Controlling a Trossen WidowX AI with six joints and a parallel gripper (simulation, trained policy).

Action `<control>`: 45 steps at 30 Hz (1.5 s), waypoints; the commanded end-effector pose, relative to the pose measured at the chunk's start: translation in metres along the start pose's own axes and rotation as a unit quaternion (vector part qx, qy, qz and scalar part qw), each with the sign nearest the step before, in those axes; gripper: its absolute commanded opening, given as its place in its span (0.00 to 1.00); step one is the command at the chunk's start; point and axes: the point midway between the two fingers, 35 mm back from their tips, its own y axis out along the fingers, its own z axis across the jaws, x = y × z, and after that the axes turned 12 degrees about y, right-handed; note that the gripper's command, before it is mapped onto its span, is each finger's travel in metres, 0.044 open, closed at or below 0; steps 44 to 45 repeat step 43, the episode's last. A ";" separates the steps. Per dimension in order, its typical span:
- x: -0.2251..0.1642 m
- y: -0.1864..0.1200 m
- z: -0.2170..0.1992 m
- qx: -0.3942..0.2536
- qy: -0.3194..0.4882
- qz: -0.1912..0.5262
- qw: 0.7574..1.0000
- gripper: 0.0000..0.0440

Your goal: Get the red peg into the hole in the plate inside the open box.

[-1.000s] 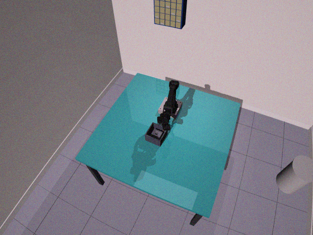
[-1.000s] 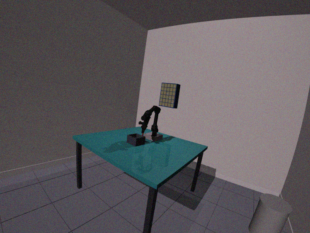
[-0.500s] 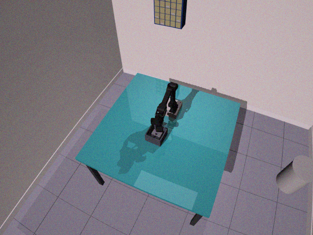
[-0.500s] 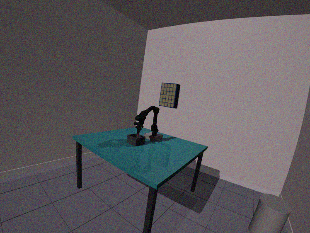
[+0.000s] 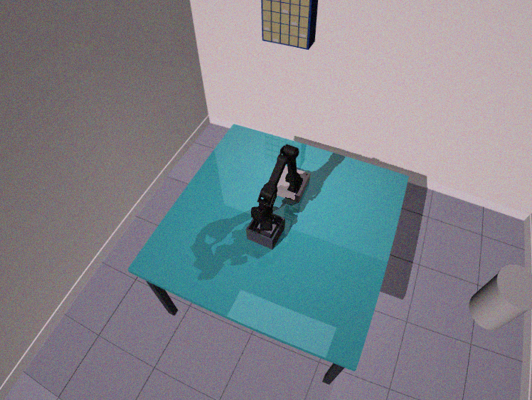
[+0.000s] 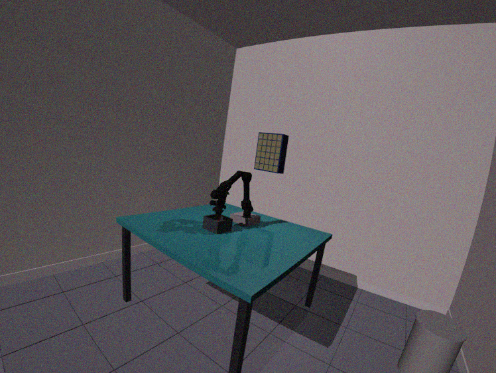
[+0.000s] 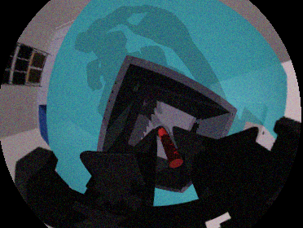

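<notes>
The lowering and seating step looks to be in hand: the red peg [image 6: 219, 218] [image 7: 169, 147] is inside the open dark grey box [image 5: 259, 238] [image 6: 210, 224] [image 7: 179, 77], between the fingers of the gripper [image 5: 265, 228] [image 6: 218, 215] [image 7: 164, 130] and above the pale plate [image 5: 269, 232] [image 7: 179, 118] at the bottom. The jaws stand slightly parted, a little wider than the peg, so it appears to be let go or nearly so rather than clenched. The hole is hidden behind the fingers and the peg, and whether the lower end has entered it cannot be told. The black arm [image 5: 275, 176] [image 6: 246, 192] rises from its pale base block [image 5: 286, 194] [image 6: 236, 218] [image 7: 261, 136] at the far side of the teal table [image 5: 326, 266] [image 6: 240, 256] [image 7: 232, 49], bends high at the elbow and slopes near and left, the wrist turned down so that the fingers reach into the box. The next move calls for checking that the peg is over the hole and upright; if it stands proud, a light regrip and straight push down would suit, since lifting away with the fingers so close could drag or tip it.
</notes>
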 end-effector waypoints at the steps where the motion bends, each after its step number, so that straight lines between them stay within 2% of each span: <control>1: 0.000 0.006 0.000 -0.008 -0.007 0.006 1.000 0.29; 6: 0.007 0.010 0.006 -0.009 -0.009 0.007 1.000 0.32; 8: 0.010 0.012 0.010 -0.007 -0.011 0.008 1.000 0.37; 19: 0.036 0.014 0.032 0.013 -0.013 -0.003 1.000 0.98; 20: 0.038 0.013 0.035 0.018 -0.011 -0.006 1.000 1.00; 31: 0.074 0.005 0.056 0.061 0.003 -0.047 0.997 1.00; 45: 0.075 0.005 0.056 0.061 0.003 -0.047 0.997 1.00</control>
